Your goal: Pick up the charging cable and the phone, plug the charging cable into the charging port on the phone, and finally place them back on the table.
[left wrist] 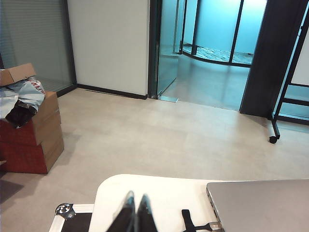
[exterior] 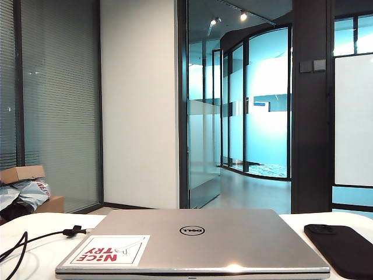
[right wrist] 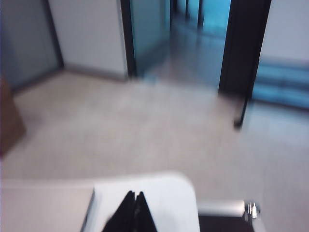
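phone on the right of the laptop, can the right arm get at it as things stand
Probably yes. The phone lies bare on the table beside the laptop, nothing on it. The right end effector is shut above the table edge, so it must open first; the left end effector is shut too.

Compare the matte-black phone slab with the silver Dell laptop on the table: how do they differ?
The matte-black rectangular phone is far smaller than the closed silver Dell laptop. The phone lies angled at the table's right edge; the laptop sits square, centre. The laptop carries a red-and-white sticker; the phone is plain. Both lie flat on the white table, neither gripper touching them.
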